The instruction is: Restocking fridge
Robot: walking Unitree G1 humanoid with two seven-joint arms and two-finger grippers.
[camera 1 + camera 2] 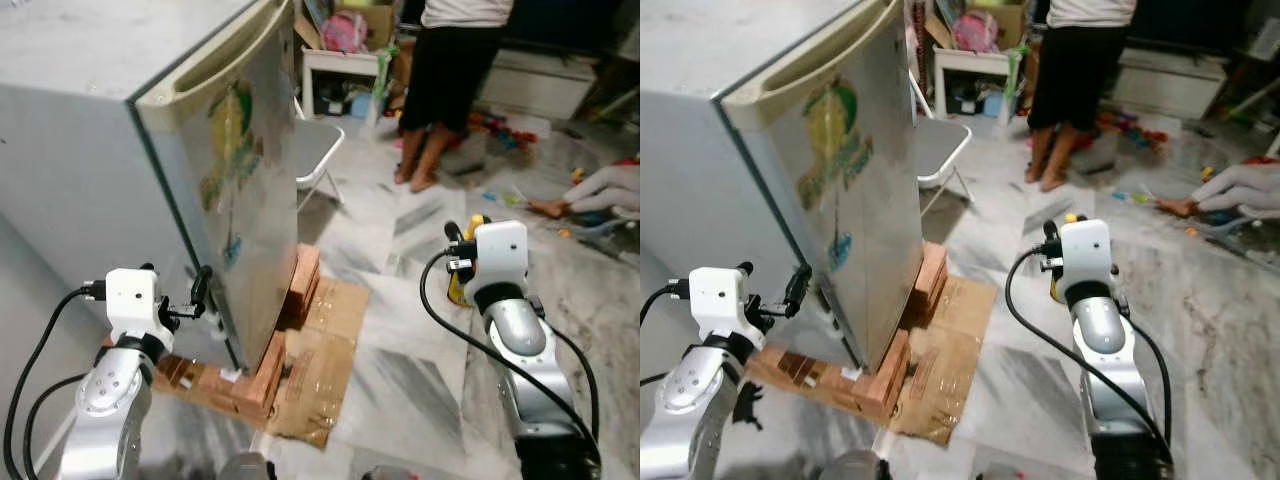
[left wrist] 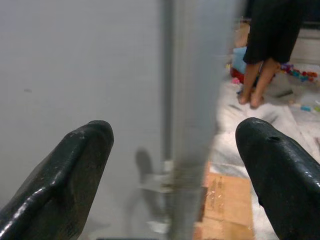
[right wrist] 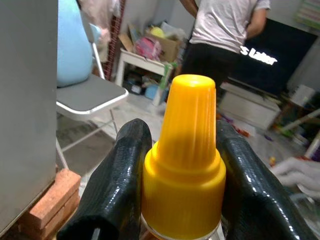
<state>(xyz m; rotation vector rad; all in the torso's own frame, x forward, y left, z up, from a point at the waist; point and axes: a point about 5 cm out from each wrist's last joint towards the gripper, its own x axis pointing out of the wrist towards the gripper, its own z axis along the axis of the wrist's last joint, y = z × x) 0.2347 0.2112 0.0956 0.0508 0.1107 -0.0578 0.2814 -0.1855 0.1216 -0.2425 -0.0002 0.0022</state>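
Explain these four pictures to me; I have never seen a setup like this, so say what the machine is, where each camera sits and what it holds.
This is a walking humanoid robot with two silver arms, each ending in a hand with two black fingers. The two wide pictures come from cameras in its head, looking down and forward. The two close-ups come from cameras on its wrists.

The left hand is open at the closed fridge door, its fingers either side of the door's edge. The right hand grips a bottle with a yellow cap.

The fridge stands on bricks and flattened cardboard on a marble floor. Behind are a folding chair and a standing person.
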